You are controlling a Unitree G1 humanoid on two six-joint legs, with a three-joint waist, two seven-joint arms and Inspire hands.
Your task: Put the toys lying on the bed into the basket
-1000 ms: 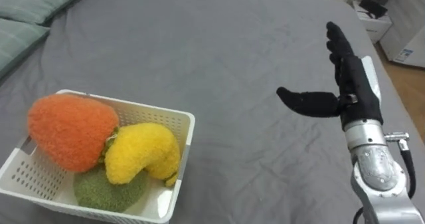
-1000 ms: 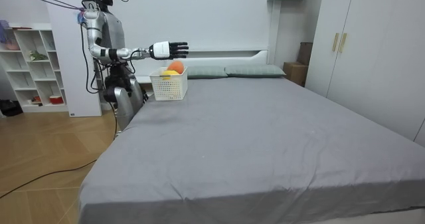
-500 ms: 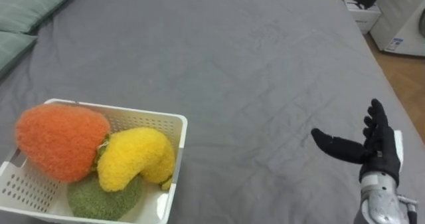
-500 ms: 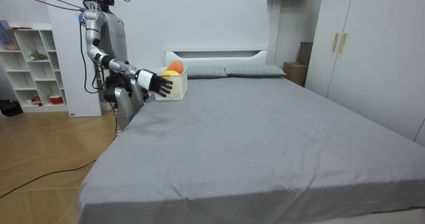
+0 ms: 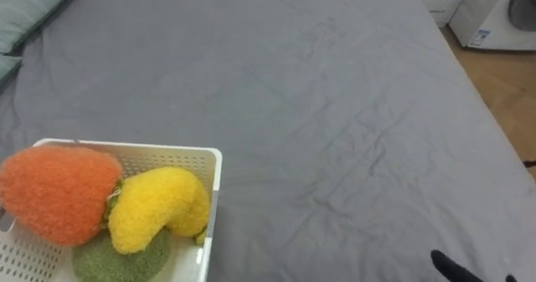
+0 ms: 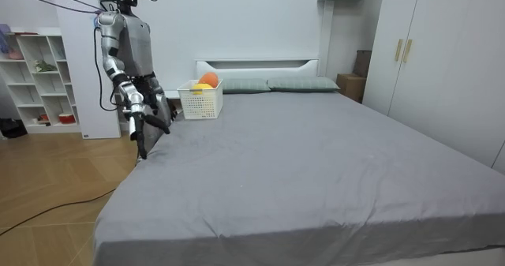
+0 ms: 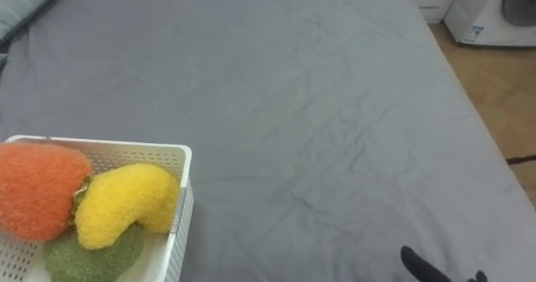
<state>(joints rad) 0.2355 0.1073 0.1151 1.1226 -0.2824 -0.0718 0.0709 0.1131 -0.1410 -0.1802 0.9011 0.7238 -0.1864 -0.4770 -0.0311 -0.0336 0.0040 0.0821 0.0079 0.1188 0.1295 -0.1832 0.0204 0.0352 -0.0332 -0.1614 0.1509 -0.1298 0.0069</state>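
Orange toy, yellow toy and green toy are packed together in the white basket. It sits on the bed at its near edge, toward the pillow corner, within arm's reach. No toy loose on the sheet; collecting looks finished. Right hand low by the near edge, thumb straight, holding nothing.
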